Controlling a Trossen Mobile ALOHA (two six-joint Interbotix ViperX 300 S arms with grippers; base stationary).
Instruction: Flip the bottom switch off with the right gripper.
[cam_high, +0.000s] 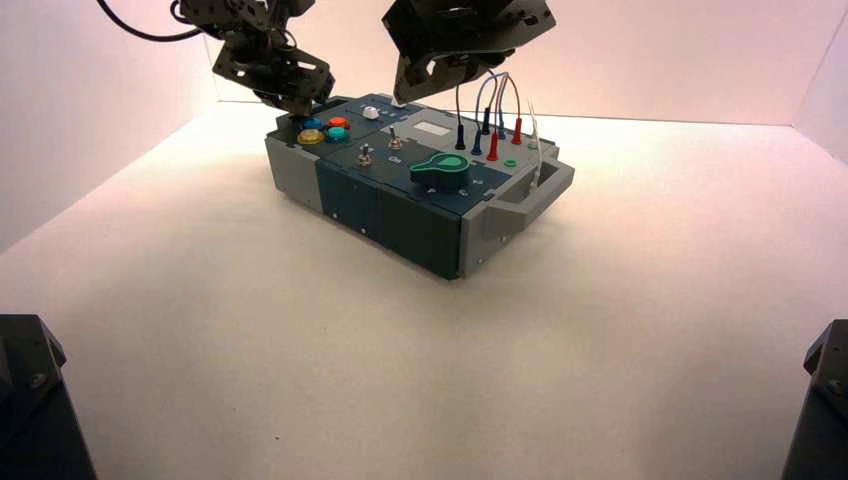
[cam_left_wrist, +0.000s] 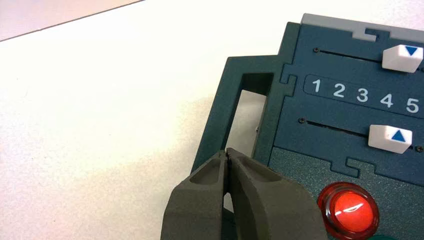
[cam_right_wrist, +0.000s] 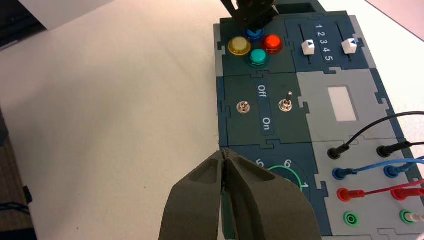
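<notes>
The bottom switch is a tiny silver toggle near the box's front edge; the right wrist view shows it beside the "Off"/"On" lettering, its lever short and its position unclear. Its twin stands further back, lever leaning to the Off side. My right gripper hangs shut and empty above the box's back; in its wrist view the tips are over the front edge by the knob dial, apart from the switch. My left gripper is shut and empty over the box's left end, by the coloured buttons.
The green knob sits right of the switches. Black, blue and red plugged wires arch at the right back. Two white sliders lie behind the buttons. The box's grey handle sticks out right.
</notes>
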